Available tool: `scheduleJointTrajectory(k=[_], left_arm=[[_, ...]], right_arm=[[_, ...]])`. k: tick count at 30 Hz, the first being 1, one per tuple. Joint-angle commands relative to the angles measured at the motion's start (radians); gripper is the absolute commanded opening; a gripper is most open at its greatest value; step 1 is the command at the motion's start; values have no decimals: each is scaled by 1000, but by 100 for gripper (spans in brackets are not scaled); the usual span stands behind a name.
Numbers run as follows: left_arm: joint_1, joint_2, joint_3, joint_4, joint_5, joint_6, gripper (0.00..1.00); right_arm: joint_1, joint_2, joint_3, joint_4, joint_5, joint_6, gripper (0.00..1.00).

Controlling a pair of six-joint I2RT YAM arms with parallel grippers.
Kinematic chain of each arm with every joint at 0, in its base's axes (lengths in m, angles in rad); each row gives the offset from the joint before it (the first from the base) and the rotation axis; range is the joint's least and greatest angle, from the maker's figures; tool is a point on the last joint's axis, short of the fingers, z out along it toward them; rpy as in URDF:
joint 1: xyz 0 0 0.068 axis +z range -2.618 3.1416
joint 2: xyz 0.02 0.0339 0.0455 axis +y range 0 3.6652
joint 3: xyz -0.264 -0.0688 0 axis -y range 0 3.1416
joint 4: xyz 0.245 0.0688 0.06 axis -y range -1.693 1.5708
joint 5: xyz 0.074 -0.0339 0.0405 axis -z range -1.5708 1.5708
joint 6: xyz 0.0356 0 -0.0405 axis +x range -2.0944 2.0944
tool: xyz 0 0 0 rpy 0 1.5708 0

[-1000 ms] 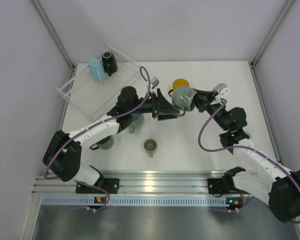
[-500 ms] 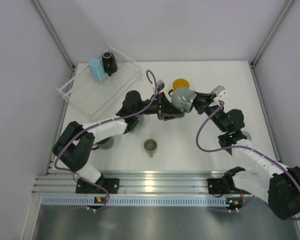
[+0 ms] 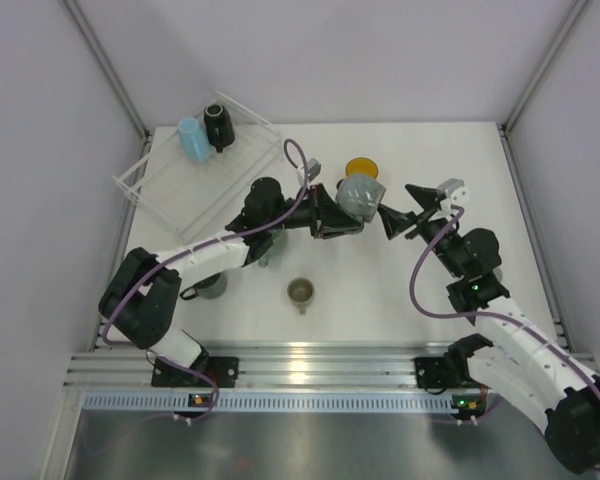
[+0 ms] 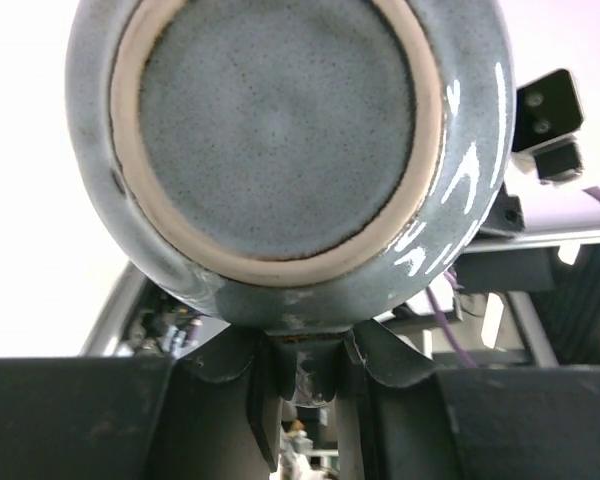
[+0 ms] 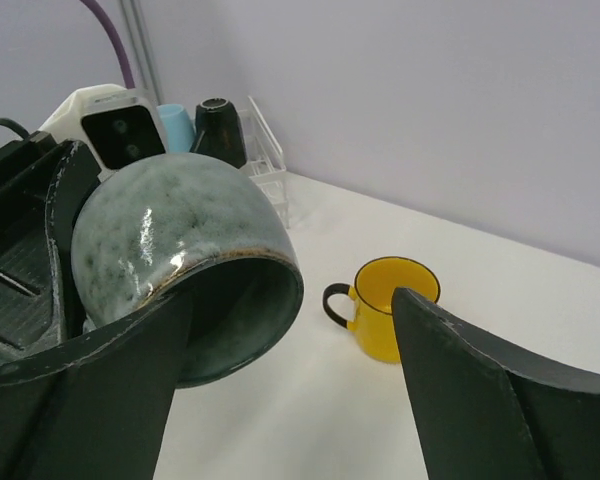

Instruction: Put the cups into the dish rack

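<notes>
Grey-blue mug (image 3: 361, 194) sits pinched in left tool (image 3: 340, 211), seemingly just clear of spread right tool (image 3: 401, 209).

The grey-blue cup (image 3: 359, 194) hangs tipped sideways; a light-blue cup (image 3: 190, 139) and a black cup (image 3: 218, 125) sit in the clear rack (image 3: 195, 186).

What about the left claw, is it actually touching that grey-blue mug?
Touching. The left wrist view shows the left gripper clamped on the grey-blue mug, fingers meeting its handle.

The left arm (image 3: 195, 257) half hides a cup (image 3: 211, 288) (colour unclear).
</notes>
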Motion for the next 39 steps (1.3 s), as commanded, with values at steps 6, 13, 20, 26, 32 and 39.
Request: scheduleJointTrajectory(k=[6, 13, 20, 26, 32, 39], left_arm=[[19, -134, 214, -656, -301, 544, 0], [75, -163, 374, -1010, -657, 826, 0], [239, -162, 432, -1098, -875, 946, 0], [391, -110, 478, -1111, -1021, 1024, 0], [493, -21, 523, -1109, -1139, 1063, 0], [566, 54, 527, -1072, -1211, 1060, 0]], right_arm=[[14, -143, 71, -149, 48, 106, 99], [15, -89, 200, -267, 86, 241, 99], [15, -42, 280, -391, 112, 298, 99], [15, -57, 261, -384, 128, 278, 99], [15, -56, 257, -402, 132, 261, 99], [15, -59, 255, -422, 183, 238, 99]])
